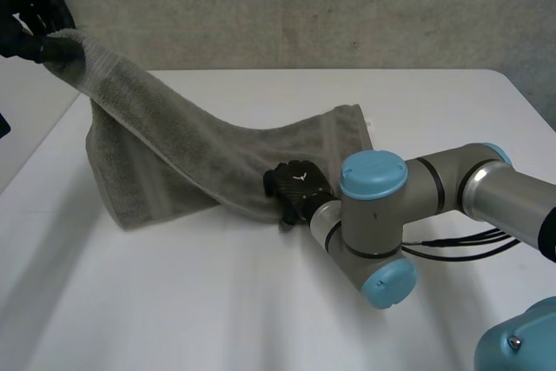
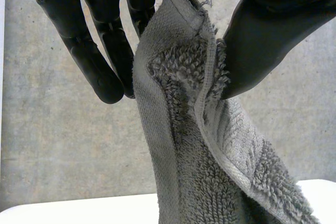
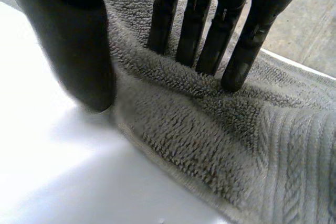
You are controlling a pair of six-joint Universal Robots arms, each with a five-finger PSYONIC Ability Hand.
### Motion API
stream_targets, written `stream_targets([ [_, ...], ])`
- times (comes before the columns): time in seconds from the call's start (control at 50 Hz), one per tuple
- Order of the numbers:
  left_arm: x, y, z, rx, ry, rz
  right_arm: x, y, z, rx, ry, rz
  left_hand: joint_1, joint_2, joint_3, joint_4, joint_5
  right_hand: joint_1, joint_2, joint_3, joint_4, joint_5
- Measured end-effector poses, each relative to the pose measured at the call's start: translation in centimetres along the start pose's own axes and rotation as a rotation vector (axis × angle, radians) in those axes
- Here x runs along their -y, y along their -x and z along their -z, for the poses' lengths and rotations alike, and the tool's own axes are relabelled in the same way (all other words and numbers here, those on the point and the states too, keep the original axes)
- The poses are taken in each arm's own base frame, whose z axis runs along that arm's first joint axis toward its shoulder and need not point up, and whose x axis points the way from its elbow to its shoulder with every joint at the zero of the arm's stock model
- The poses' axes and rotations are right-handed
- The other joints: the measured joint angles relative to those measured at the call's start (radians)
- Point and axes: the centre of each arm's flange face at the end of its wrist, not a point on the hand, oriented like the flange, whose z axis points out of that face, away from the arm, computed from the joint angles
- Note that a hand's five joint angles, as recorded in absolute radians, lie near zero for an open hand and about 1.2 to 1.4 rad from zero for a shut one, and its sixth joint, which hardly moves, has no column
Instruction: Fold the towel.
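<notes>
The left hand (image 1: 30,10), upper left of the frame, pinches a corner of the towel (image 1: 217,158) between thumb and fingers, holding it aloft. From there the towel slants down toward mid-frame, where the right hand (image 1: 298,187) sits half open around its near edge, fingers on the towel and thumb at the table (image 1: 174,301) just outside. I'd say the fold runs along that diagonal.
</notes>
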Motion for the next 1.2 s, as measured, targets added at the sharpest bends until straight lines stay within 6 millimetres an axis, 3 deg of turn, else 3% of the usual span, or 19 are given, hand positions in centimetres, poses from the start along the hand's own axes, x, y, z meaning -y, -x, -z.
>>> stream_targets([
  [0.1,0.2,-0.1,0.1,-0.003,-0.007,0.001,0.5,0.0,-0.4,-0.006,-0.027,0.004,0.0,0.0,0.0,0.0,0.0,0.456,0.445,0.457,0.458,0.481],
  [0.2,0.1,0.0,0.2,0.001,-0.006,0.001,2.1,-0.4,-0.3,-0.013,-0.074,0.005,0.0,0.0,0.0,0.0,0.0,0.464,0.445,0.476,0.479,0.492],
  [0.38,-0.5,1.5,-0.1,0.039,0.012,0.004,9.9,-3.8,2.0,-0.069,-0.236,0.02,0.0,0.0,0.0,0.0,0.0,0.467,0.445,0.48,0.479,0.492],
  [0.5,-2.3,3.4,-0.9,0.087,0.064,0.019,15.1,-6.8,5.4,-0.06,-0.258,0.071,0.0,0.0,0.0,0.0,0.0,0.468,0.445,0.481,0.479,0.492],
  [0.56,-3.9,4.2,-1.1,0.105,0.113,0.021,16.3,-7.8,7.1,-0.033,-0.199,0.104,0.0,0.0,0.0,0.0,0.0,0.469,0.445,0.481,0.479,0.492],
  [0.66,-7.4,5.1,-0.9,0.121,0.23,-0.029,16.2,-8.8,9.5,0.024,-0.023,0.155,0.0,0.0,0.0,0.0,0.0,0.469,0.445,0.481,0.479,0.492],
  [0.76,-11.7,5.3,0.4,0.102,0.389,-0.16,13.6,-9.0,11.2,0.107,0.224,0.219,0.0,0.0,0.0,0.0,0.0,0.469,0.445,0.481,0.479,0.491],
  [0.86,-15.4,5.1,1.4,0.044,0.53,-0.301,10.8,-8.7,11.5,0.182,0.374,0.281,0.0,0.0,0.0,0.0,0.0,0.469,0.445,0.481,0.479,0.492],
  [0.94,-17.0,4.8,1.2,-0.004,0.584,-0.371,10.2,-8.9,10.7,0.18,0.358,0.332,0.0,0.0,0.0,0.0,0.0,0.469,0.445,0.481,0.479,0.492],
  [1.02,-16.7,4.3,-0.4,-0.035,0.556,-0.403,11.8,-9.7,9.1,0.104,0.213,0.396,0.0,0.001,0.001,0.0,0.0,0.469,0.445,0.481,0.479,0.492],
  [1.08,-14.9,3.2,-2.9,-0.049,0.466,-0.416,15.1,-10.7,7.7,-0.003,0.009,0.455,0.0,0.002,0.001,0.0,0.0,0.47,0.445,0.481,0.479,0.491],
  [1.12,-13.1,2.3,-4.5,-0.048,0.388,-0.415,17.6,-11.5,7.1,-0.076,-0.14,0.489,0.0,0.002,0.001,0.005,0.0,0.47,0.445,0.481,0.479,0.492],
  [1.2,-6.8,-0.3,-7.9,-0.029,0.125,-0.385,24.3,-13.0,7.5,-0.254,-0.519,0.555,0.0,0.003,0.002,0.008,0.0,0.47,0.451,0.481,0.479,0.492],
])
